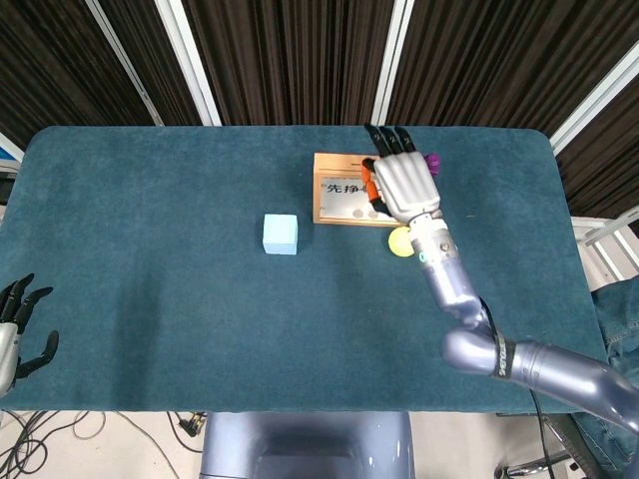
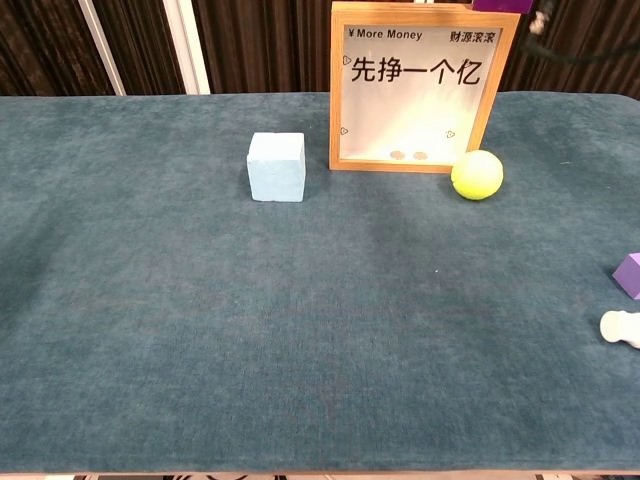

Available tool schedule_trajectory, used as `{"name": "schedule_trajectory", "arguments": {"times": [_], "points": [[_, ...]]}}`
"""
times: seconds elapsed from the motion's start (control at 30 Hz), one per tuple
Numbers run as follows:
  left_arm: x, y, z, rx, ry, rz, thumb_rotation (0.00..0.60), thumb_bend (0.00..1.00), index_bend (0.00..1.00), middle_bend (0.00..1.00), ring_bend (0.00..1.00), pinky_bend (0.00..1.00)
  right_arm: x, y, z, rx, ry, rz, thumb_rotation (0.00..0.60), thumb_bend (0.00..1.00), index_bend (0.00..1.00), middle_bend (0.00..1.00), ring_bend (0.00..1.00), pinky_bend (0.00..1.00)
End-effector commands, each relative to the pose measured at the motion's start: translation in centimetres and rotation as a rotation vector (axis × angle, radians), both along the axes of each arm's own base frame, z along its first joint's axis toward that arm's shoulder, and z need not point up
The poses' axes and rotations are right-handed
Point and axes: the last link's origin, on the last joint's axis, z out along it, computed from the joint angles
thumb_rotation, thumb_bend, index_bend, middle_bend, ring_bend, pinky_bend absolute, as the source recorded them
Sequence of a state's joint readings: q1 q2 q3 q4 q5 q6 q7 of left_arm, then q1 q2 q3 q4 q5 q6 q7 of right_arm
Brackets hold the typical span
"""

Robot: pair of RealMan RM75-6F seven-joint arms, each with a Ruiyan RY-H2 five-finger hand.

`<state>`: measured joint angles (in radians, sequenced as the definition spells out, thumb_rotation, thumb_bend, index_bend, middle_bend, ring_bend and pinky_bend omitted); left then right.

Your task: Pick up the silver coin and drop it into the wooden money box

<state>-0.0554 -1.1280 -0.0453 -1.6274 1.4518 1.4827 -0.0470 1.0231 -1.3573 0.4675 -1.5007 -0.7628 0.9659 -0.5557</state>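
Observation:
The wooden money box (image 1: pixel 336 190) (image 2: pixel 415 90) stands upright at the back of the table, with two coins showing behind its clear front (image 2: pixel 408 155). My right hand (image 1: pixel 402 184) hovers over the box's top, right of the slot, back towards the head camera. Its orange thumb (image 1: pixel 367 184) shows at the hand's left side. The silver coin is hidden beneath the hand. The chest view shows nothing of this hand. My left hand (image 1: pixel 17 327) hangs off the table's front left edge, fingers spread and empty.
A light blue cube (image 1: pixel 281 234) (image 2: pixel 277 166) sits left of the box. A yellow ball (image 1: pixel 401 242) (image 2: pixel 477 174) lies at the box's front right corner. A purple block (image 1: pixel 432 160) rests on the box top. A purple cube (image 2: pixel 630 275) and a white object (image 2: pixel 622 328) sit far right.

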Motion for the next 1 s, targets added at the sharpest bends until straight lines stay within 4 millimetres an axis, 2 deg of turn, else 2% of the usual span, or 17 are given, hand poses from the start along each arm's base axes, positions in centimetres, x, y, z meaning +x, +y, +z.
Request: {"name": "schedule_trajectory", "arguments": {"times": [0.03, 0.23, 0.43, 1.0], "points": [[-0.1, 0.0, 0.0, 0.000, -0.006, 0.008, 0.600, 0.43, 0.19, 0.01, 0.00, 0.10, 1.0, -1.6, 0.3, -0.035, 0.015, -0.010, 0.600, 0.64, 0.60, 0.00, 0.00, 0.00], [-0.1, 0.3, -0.1, -0.005, -0.019, 0.020, 0.600, 0.43, 0.20, 0.01, 0.00, 0.10, 1.5, -3.7, -0.1, -0.090, 0.088, -0.035, 0.600, 0.64, 0.60, 0.00, 0.00, 0.00], [-0.1, 0.5, -0.2, -0.014, -0.026, 0.029, 0.600, 0.43, 0.20, 0.01, 0.00, 0.10, 1.8, -4.6, -0.9, -0.140, 0.164, -0.061, 0.600, 0.64, 0.60, 0.00, 0.00, 0.00], [0.0, 0.6, -0.3, -0.033, -0.057, 0.037, 0.600, 0.43, 0.20, 0.01, 0.00, 0.10, 2.7, -4.6, -3.5, -0.261, 0.264, -0.149, 0.600, 0.64, 0.60, 0.00, 0.00, 0.00]]}}
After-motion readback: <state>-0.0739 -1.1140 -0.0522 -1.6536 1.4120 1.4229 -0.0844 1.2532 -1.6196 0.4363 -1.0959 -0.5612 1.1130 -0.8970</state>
